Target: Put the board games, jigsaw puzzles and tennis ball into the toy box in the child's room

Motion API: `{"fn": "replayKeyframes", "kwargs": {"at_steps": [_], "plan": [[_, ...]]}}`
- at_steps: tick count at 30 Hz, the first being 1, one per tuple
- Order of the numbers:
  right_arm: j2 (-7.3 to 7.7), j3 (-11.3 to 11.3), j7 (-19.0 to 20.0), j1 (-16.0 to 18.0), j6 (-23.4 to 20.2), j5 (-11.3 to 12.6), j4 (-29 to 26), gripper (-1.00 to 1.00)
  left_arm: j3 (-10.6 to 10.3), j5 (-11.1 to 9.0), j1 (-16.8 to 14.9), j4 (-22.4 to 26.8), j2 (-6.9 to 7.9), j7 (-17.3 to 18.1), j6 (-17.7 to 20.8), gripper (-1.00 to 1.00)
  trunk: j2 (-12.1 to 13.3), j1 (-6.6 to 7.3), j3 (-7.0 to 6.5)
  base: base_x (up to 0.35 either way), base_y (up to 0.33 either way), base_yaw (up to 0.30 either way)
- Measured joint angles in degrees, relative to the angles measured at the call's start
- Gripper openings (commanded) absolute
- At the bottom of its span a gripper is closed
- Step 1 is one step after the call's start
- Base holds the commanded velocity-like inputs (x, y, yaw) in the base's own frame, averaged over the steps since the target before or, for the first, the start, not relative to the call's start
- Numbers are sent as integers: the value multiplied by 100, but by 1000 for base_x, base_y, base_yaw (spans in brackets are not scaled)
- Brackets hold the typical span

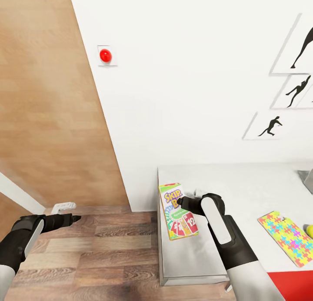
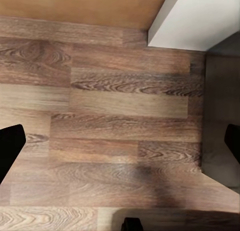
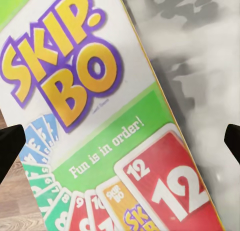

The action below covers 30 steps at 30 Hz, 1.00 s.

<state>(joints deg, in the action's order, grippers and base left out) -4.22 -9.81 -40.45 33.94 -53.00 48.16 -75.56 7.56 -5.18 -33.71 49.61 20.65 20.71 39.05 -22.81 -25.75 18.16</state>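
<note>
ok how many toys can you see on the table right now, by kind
board games: 1, the Skip-Bo box at the table's left end
jigsaw puzzles: 1, the multicoloured board
tennis balls: 1, a yellow-green ball cut off by the picture's right edge
total: 3

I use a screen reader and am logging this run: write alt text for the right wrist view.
A Skip-Bo board game box lies flat on a white table, seen close from above with the right gripper's dark fingertips at either edge of the picture, spread open. Red number cards and "Fun is in order!" show on the box.
</note>
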Motion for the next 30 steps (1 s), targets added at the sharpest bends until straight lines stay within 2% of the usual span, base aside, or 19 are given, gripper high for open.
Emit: {"fn": "replayKeyframes", "kwargs": {"at_steps": [13, 30], "plan": [[0, 1, 6, 0, -6, 0, -6, 100, 0, 0, 0, 0, 0, -2, 0, 100, 0, 0, 6, 0, 0, 0], [0, 1, 9, 2, -6, 0, 11, 100, 0, 0, 0, 0, 0, -1, -8, 100, 0, 0, 150, 0, 0, 0]]}}
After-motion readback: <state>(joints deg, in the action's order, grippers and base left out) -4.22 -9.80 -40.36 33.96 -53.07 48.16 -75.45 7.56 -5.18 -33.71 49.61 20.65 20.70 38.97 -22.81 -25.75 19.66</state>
